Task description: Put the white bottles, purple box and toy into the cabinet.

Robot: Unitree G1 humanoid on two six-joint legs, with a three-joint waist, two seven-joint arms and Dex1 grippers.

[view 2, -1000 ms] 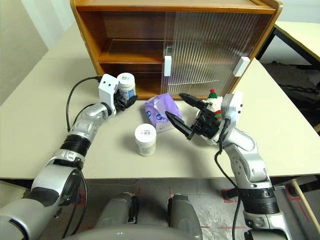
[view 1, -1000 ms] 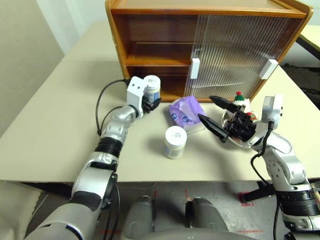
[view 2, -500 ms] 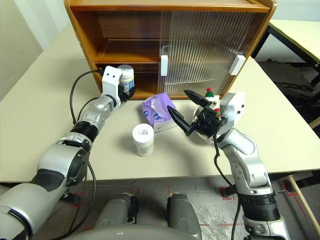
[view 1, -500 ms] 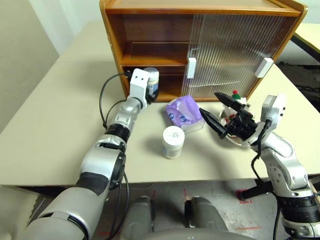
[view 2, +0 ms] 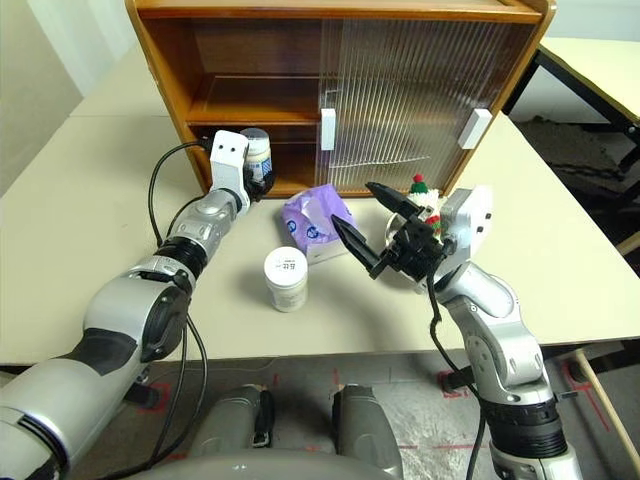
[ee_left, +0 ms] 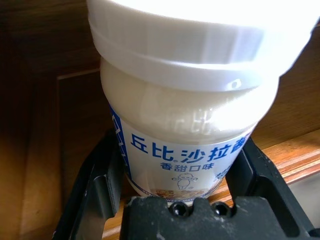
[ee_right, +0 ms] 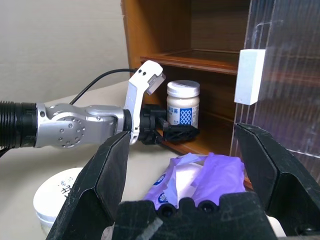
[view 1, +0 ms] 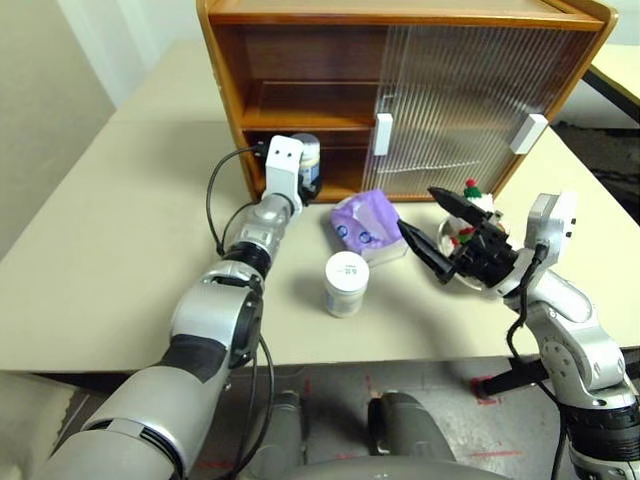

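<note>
My left gripper [view 1: 309,184] is shut on a white bottle [ee_left: 190,100], its black fingers [ee_left: 100,185] pressed on both sides of the bottle's lower part. This bottle [view 1: 307,158] stands upright at the open left end of the cabinet's [view 1: 228,90] lower shelf. The other white bottle [view 1: 346,283] stands on the table in front. The purple box [view 1: 368,225] lies between it and the cabinet. My right gripper [view 1: 417,211] hovers open just right of the box, with nothing between its fingers. Right behind it peeks the toy [view 1: 472,198].
Ribbed sliding doors [view 1: 460,90] with white handles cover the cabinet's right half; the left half stands open. A black cable [view 1: 213,195] loops off my left wrist. The beige table [view 1: 120,230] has free room on the left. Another table [view 1: 622,70] stands at far right.
My left arm has stretched forward, carrying its white bottle from in front of the cabinet into the lower shelf opening. The right gripper has stayed where it was, still open.
</note>
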